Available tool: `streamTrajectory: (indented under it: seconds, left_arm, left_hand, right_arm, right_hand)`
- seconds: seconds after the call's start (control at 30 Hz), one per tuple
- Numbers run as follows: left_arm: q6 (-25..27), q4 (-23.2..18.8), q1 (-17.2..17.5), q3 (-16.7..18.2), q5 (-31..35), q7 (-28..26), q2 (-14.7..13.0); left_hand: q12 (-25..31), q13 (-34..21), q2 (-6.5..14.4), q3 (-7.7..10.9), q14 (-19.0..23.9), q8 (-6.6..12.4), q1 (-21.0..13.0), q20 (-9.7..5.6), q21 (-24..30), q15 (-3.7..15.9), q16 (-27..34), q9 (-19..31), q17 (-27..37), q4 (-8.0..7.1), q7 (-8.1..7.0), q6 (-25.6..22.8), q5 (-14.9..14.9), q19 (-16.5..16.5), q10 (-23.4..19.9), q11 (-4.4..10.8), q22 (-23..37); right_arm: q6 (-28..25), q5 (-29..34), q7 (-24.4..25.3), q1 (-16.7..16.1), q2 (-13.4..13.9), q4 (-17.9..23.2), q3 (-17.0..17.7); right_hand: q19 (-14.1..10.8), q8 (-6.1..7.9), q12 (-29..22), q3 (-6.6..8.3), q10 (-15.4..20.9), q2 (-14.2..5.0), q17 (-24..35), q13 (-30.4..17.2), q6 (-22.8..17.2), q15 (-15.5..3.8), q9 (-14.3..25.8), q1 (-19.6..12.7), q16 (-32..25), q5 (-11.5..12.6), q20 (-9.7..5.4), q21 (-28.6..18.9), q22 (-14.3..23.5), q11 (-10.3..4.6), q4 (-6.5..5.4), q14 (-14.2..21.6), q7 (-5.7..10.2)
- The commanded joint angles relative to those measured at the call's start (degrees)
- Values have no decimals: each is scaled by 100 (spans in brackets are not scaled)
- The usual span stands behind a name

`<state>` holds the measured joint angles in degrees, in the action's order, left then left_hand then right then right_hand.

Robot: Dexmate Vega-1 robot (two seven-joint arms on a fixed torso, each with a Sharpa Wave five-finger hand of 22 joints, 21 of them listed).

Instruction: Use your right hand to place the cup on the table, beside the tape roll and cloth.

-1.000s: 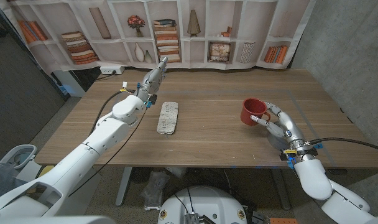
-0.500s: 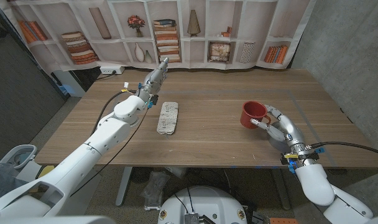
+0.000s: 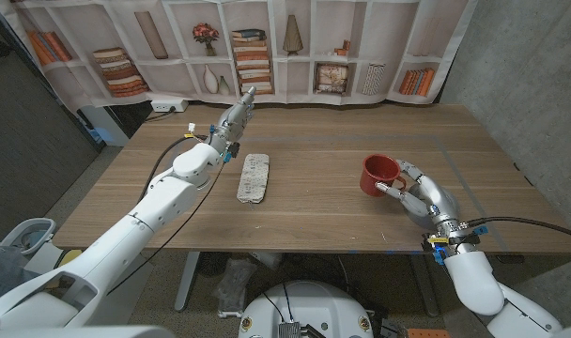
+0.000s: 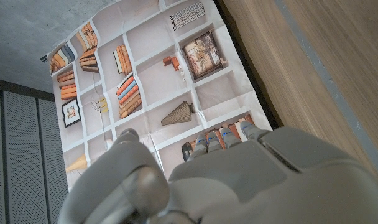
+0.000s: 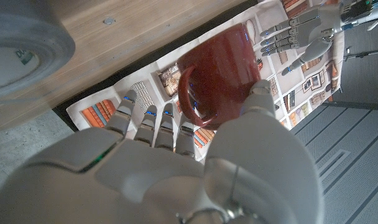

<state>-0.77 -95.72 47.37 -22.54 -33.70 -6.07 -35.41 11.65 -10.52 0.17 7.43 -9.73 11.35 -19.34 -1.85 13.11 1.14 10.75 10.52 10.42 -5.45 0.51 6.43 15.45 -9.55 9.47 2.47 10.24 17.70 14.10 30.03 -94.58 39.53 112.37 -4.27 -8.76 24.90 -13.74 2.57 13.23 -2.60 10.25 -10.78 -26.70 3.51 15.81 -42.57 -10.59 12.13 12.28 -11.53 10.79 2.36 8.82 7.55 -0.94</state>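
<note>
- Right hand (image 3: 419, 194): nearest item, at the near right of the desk (image 3: 323, 216). Its fingers are wrapped around the cup (image 3: 379, 174), which it holds at the handle side (the right wrist view shows the handle against the fingers).
- Cup: red, carried just beyond the fingers and toward the desk's middle. It is upright, but what it holds cannot be judged from these frames.
- Tape roll (image 5: 21, 46): seen close by the right hand in the right wrist view; it sits on the desk surface.
- Cloth (image 3: 254, 177): a folded strip at mid-desk, well left of the cup, long axis running near to far. The coming move appears to be a lowering beside these items.
- Left hand (image 3: 237, 113): farthest, fingers extended and holding nothing.
</note>
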Motion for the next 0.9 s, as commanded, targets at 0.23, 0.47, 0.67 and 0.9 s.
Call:
streamTrajectory:
  seconds: [0.23, 0.47, 0.67, 0.9]
  left_arm:
    - [84, 50, -121, -72, 34, 20, 37]
    - [59, 81, -119, -71, 19, 39, 51]
    - [33, 44, -79, -50, 26, 24, 28]
    - [10, -38, -33, -17, 31, -6, 0]
  left_hand:
    - [-9, -20, 70, -36, -163, -2, -35, -17, -43, -31, 0, 32, 11, 6, 3, 10, -1, -353, 23, -10, 28]
    - [-6, -20, 75, -42, -166, -2, -37, -19, -47, -30, 0, 32, 11, 7, 3, 10, -2, -349, 16, -20, 28]
    - [-10, -20, 79, -48, -167, -2, -39, -18, -52, -38, 0, 32, 11, 8, 2, 12, -4, -348, 25, -27, 29]
    - [-9, -20, 83, -54, -168, -2, -41, -20, -57, -37, 0, 32, 11, 9, 3, 12, -5, -347, 23, -20, 29]
  right_arm:
    - [148, 202, 152, 75, -144, -252, -166]
    - [170, 220, 175, 102, -136, -314, -265]
    - [245, 223, 216, 123, -138, -357, -346]
    - [300, 271, 304, 174, -144, -471, -439]
  right_hand:
    - [-68, 73, 21, 179, 31, -470, 19, -17, -964, 31, 790, -475, 15, 16, 12, -38, 7, 23, -121, -34, 886]
    - [-58, 69, 25, 189, 30, -469, 18, -17, -966, 22, 797, -485, 16, 15, 13, -32, 6, 11, -118, -49, 899]
    - [-57, 63, 38, 198, 3, -470, 18, -18, -962, 28, 803, -493, 4, 14, 11, -30, 6, -39, -117, -26, 891]
    - [-62, 55, 43, 207, -3, -474, 18, -18, -953, 21, 808, -499, 0, 12, 11, -31, 5, -37, -117, -18, 888]
